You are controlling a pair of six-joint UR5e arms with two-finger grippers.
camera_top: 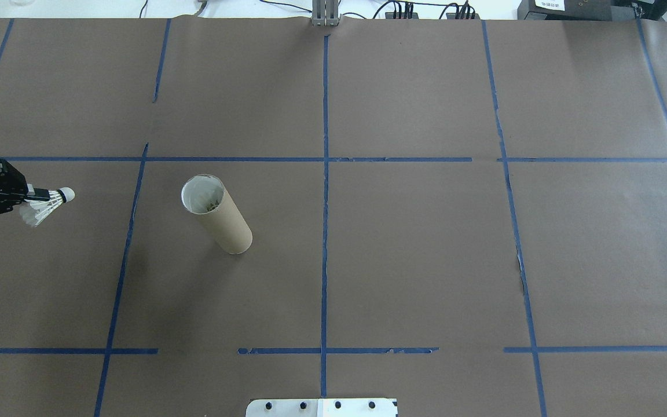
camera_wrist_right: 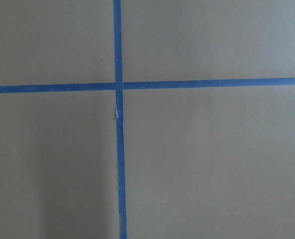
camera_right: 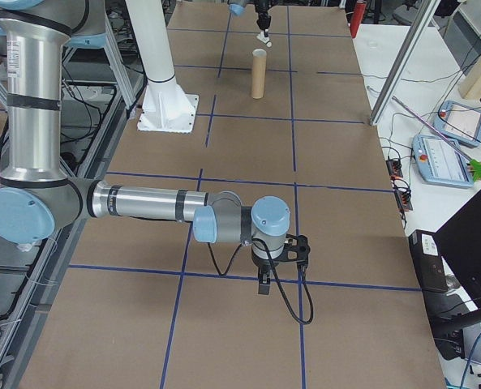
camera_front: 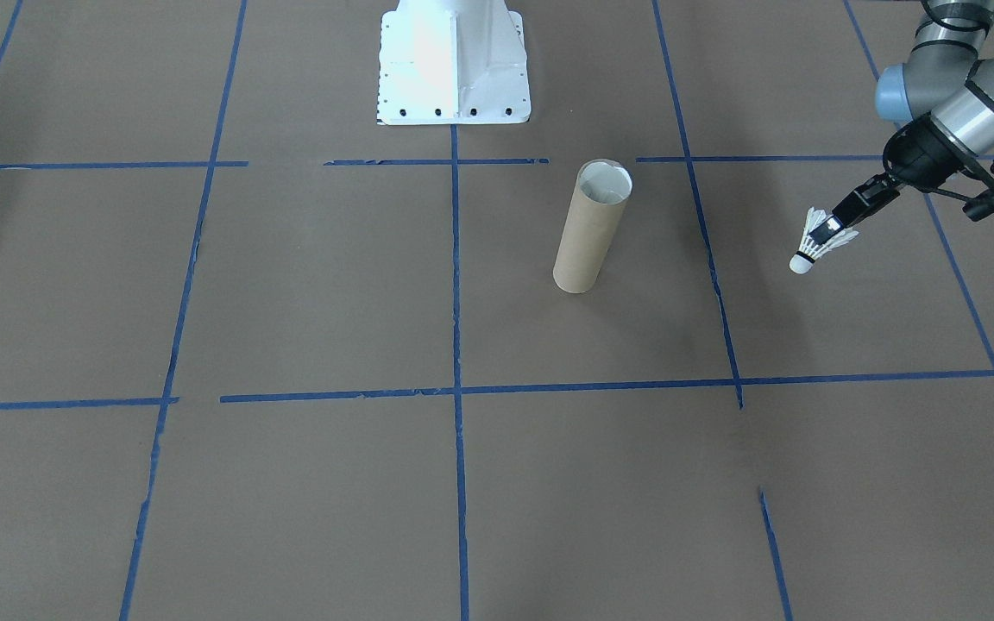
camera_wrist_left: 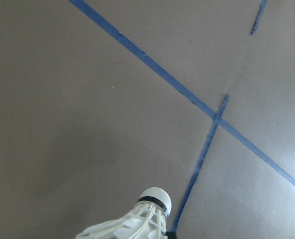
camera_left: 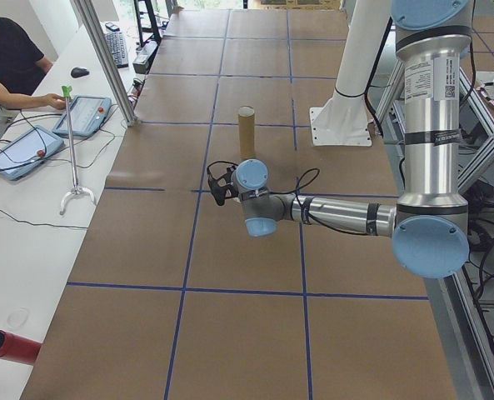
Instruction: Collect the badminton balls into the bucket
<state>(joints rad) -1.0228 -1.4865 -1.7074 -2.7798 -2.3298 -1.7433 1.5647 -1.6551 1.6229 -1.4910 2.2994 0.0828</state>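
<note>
I can read no writing anywhere: the label with a code square on my left arm's upright link is too small to make out, and the screens of the two tablets on the side bench are illegible. My left gripper is clamped on the shuttlecock, pinching the feather skirt and holding it clear of the table with the cork tip angled down and toward the tube; in the overhead view the gripper body is cut off at the edge. From the left wrist camera I see only the cork, the black band and a few feathers at the bottom edge. The cardboard tube stands upright near the middle of the brown paper-covered table, well apart from the shuttlecock, mouth open, with something small and dark inside that I cannot identify. My right gripper shows only in the right side view, pointing down near the table, so I cannot tell whether it is open. A person's arm rests at the bench, partly out of frame. The white robot base sits behind the tube.
</note>
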